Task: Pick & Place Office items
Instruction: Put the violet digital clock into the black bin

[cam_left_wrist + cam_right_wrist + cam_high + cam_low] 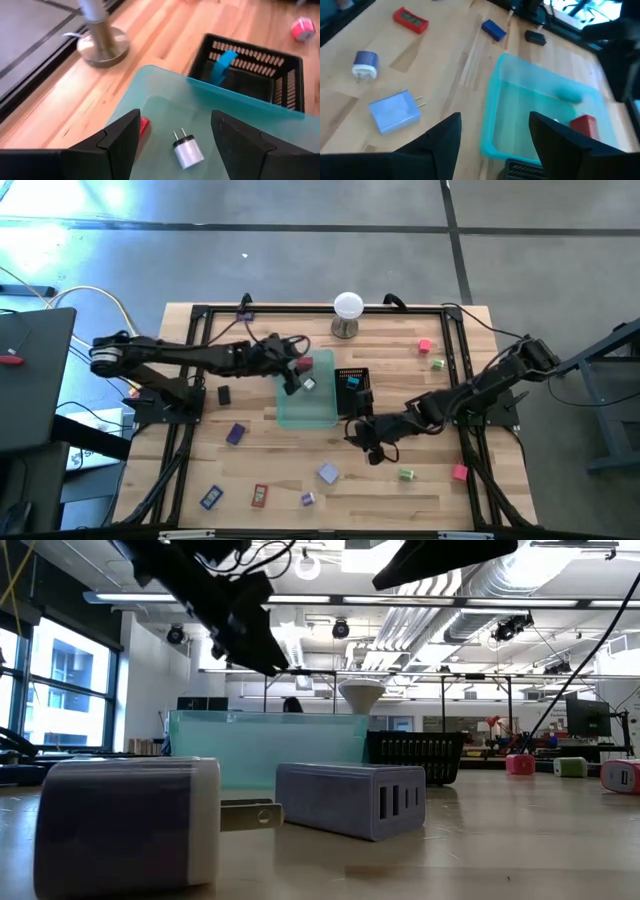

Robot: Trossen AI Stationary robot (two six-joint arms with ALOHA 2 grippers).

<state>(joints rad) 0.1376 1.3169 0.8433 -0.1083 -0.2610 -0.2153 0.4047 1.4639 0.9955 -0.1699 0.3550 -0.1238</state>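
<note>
While hovering over the green tray (306, 412), the left gripper (175, 145) is standing open, holding nothing; a white plug (187, 150) is lying below it.

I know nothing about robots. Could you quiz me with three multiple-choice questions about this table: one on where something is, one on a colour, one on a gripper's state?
1. Where is the left gripper? A: over the green tray; B: over the floor; C: at the table's front edge.
2. What colour is the item in the black mesh tray? A: yellow; B: blue; C: orange.
3. The left gripper is: A: shut tight; B: shut on a pen; C: open, empty.

Answers: A, the high view shows it above the tray; B, a blue item stands inside; C, its fingers stand apart with nothing between.
</note>
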